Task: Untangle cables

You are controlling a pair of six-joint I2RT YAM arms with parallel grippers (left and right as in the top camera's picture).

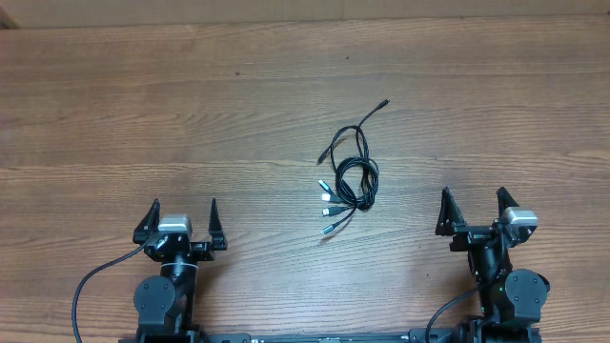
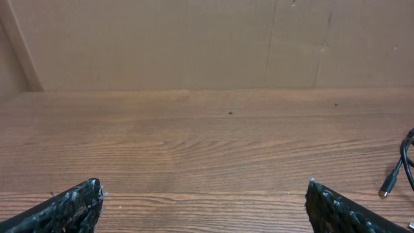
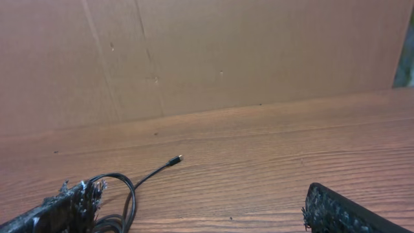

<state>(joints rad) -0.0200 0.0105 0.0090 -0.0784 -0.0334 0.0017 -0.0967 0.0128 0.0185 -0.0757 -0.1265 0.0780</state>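
A tangled bundle of thin black cables (image 1: 350, 173) lies on the wooden table (image 1: 191, 124), right of centre, with silver-tipped plugs at its lower left and one loose end reaching up and right. My left gripper (image 1: 181, 224) is open and empty, well left of the bundle. My right gripper (image 1: 474, 211) is open and empty, to the right of the bundle. In the right wrist view the cables (image 3: 126, 188) loop by my left finger, between the open jaws (image 3: 200, 207). In the left wrist view a cable end (image 2: 398, 171) shows at the right edge, beyond the open jaws (image 2: 204, 194).
A brown cardboard wall (image 2: 207, 45) stands along the table's far edge. Thicker black arm wires (image 1: 91, 286) trail from both arm bases at the near edge.
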